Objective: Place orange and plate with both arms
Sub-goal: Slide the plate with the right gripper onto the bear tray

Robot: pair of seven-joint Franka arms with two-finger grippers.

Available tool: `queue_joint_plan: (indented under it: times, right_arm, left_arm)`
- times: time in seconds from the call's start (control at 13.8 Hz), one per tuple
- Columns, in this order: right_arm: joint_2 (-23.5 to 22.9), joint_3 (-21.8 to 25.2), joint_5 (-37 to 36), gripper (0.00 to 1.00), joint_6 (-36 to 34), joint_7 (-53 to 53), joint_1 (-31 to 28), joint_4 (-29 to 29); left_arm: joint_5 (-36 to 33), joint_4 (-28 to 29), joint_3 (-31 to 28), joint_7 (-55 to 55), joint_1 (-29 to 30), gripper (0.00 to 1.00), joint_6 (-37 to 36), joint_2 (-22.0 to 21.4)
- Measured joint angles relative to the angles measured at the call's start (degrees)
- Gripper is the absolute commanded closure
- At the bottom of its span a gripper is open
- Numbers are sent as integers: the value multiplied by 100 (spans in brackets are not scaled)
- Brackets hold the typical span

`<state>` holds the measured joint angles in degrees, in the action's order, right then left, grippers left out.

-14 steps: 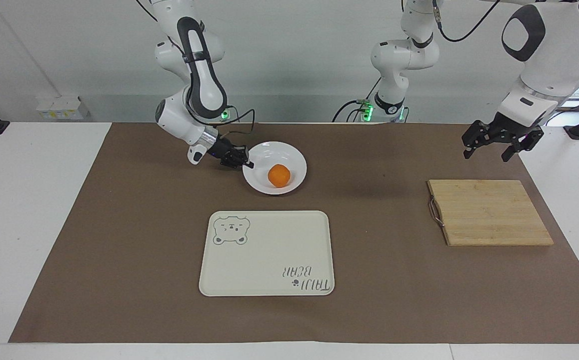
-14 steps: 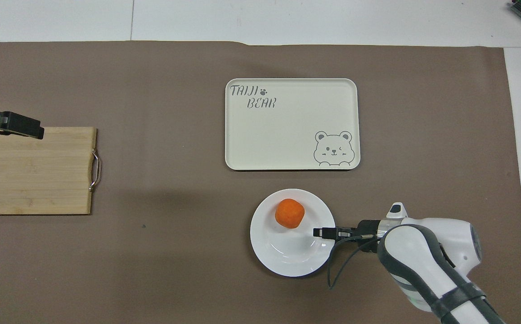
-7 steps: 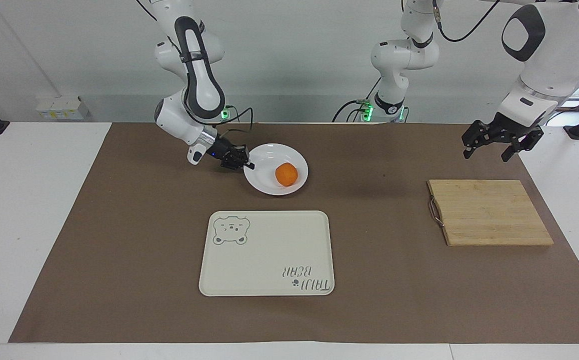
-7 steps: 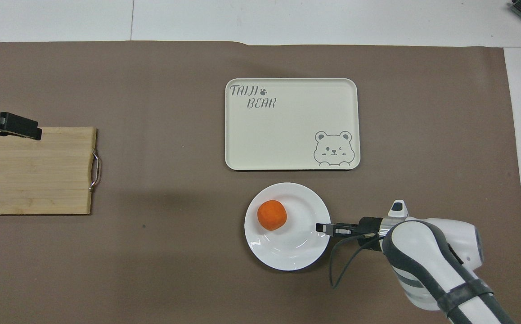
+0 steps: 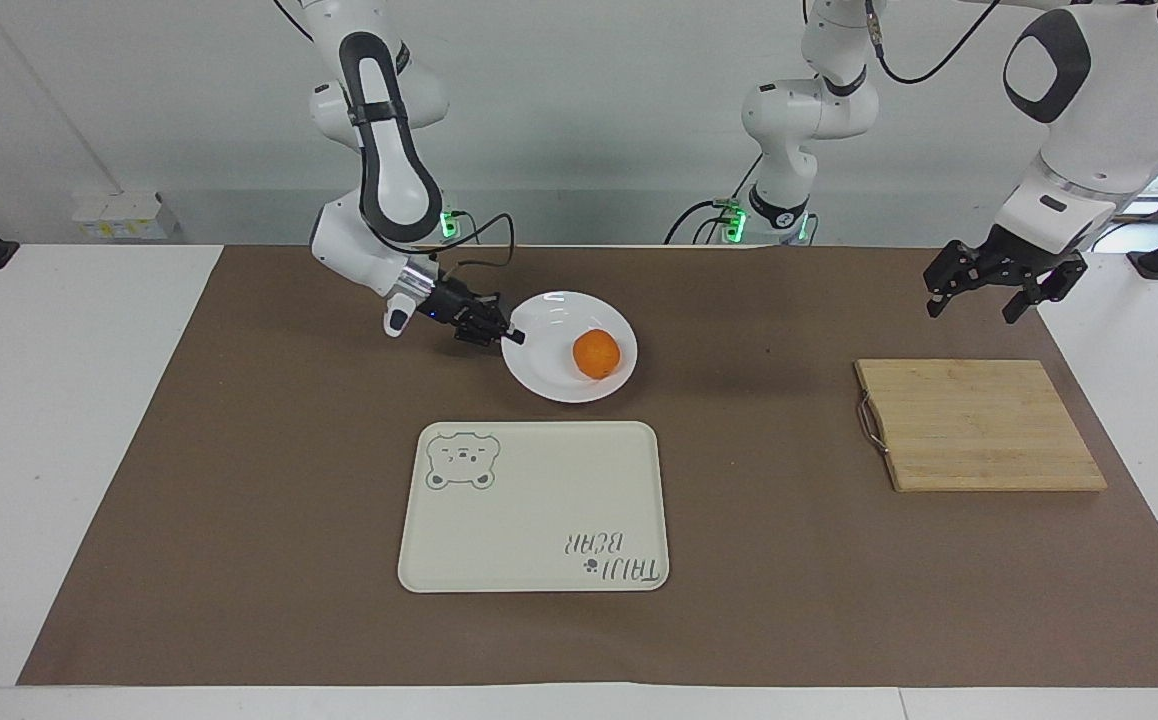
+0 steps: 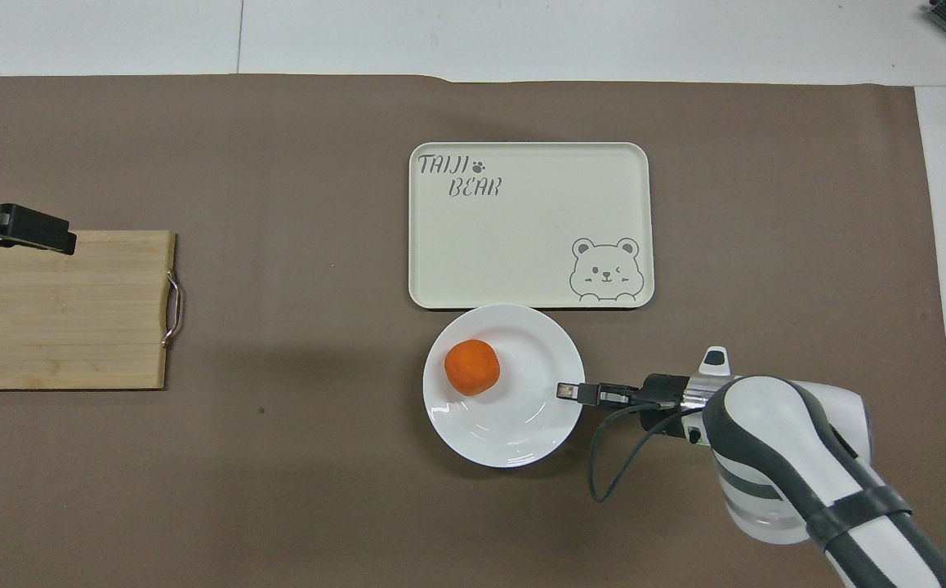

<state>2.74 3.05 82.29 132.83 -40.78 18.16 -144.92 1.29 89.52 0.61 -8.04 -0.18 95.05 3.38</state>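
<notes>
The white plate [image 5: 551,375] [image 6: 514,429] carries the orange [image 5: 596,354] [image 6: 471,367], which lies toward the plate's left-arm side. My right gripper [image 5: 511,337] [image 6: 567,391] is shut on the plate's rim at the right arm's side. The plate looks a little raised off the brown mat, just nearer to the robots than the cream bear tray [image 5: 539,520] [image 6: 522,237]. My left gripper [image 5: 979,298] [image 6: 56,238] waits open in the air over the far edge of the wooden cutting board [image 5: 979,425] [image 6: 56,310], holding nothing.
The bear tray lies mid-table with nothing on it. The cutting board with a metal handle [image 5: 869,422] sits toward the left arm's end. Brown mat surrounds them, with white table at both ends.
My right gripper has carried the plate away from the robots, toward the tray and the left arm's end. The orange rolled across the plate toward its left-arm side. The left arm stayed still.
</notes>
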Motion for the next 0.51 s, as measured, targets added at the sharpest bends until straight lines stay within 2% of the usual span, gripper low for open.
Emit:
queue_joint_plan:
  times: [0.29,0.51]
  right_arm:
    - [-311,8,136,100,-6,3,-4,530]
    - [-715,39,154,100,-5,252,-50,1194]
  left_arm:
    - [0,0,0,0,0,0,-1,0]
    - [0,0,0,0,0,0,-2,0]
